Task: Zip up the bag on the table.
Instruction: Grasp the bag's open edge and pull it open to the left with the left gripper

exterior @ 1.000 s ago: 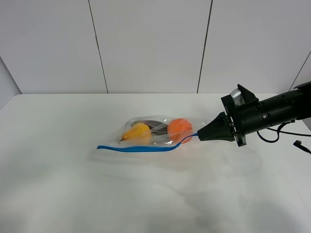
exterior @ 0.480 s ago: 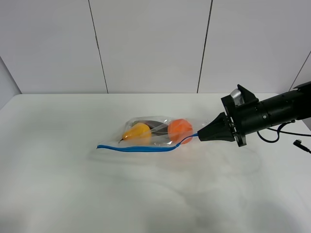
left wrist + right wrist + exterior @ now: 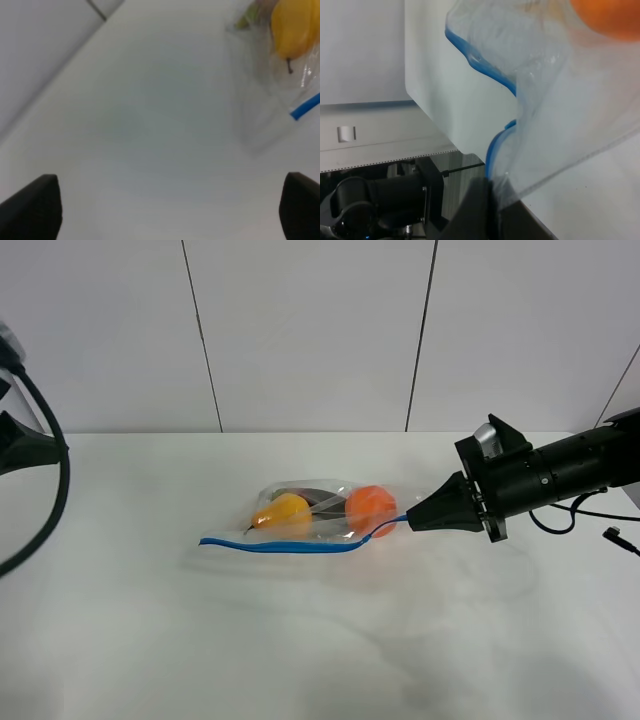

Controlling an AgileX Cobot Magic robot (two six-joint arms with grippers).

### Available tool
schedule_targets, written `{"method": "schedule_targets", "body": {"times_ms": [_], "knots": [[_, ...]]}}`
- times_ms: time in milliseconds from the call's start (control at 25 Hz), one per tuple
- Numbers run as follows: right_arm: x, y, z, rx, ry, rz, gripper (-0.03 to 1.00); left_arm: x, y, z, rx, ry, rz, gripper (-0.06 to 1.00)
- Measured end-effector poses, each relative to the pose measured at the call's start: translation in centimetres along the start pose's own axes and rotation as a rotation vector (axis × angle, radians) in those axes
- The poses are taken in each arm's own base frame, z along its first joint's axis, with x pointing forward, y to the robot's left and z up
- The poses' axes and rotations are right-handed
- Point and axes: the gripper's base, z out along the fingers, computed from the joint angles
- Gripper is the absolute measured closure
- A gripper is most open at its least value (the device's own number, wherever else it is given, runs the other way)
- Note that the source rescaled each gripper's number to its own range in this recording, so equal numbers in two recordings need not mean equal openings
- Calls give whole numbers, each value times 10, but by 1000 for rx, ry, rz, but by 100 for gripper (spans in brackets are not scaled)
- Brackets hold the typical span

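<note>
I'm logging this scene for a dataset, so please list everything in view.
the table: one, white, under everything
the bag: one, clear, mid-table
zipper strip: one, blue, along the bag's near edge
pear: one, yellow, inside the bag
orange fruit: one, orange, inside the bag, right of the pear
dark item: one, dark, inside the bag behind the pear
wall panels: white, behind the table
left gripper: one, black, open, far left, apart from the bag
right gripper: one, black, fingers shut on the bag's right end

bag (image 3: 322, 525) on table (image 3: 150, 640) | inside: pear (image 3: 282, 512) left of orange (image 3: 369, 506) | fingers (image 3: 428, 516) at bag's right end
</note>
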Motion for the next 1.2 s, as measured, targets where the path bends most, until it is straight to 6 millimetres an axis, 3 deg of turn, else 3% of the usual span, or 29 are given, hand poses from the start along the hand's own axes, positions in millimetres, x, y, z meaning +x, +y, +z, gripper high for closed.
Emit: {"method": "schedule_targets", "body": {"times_ms": [160,280,520,840,1040,1200], "knots": [[0,0,0,0,1,0,97,-12,-2,16,35,-106,147,-6],[0,0,0,0,1,0,97,-26,-16,22,55,-193,239,-6],[0,0,0,2,2,-1,97,-40,-77,42,109,-299,353,-6],[0,0,0,2,2,-1,97,-62,-158,63,172,-428,195,-6],[0,0,0,2,2,-1,97,-70,-204,92,204,-409,254,-6],[0,0,0,2,2,-1,97,-69,-227,116,163,-387,212,-6]]}}
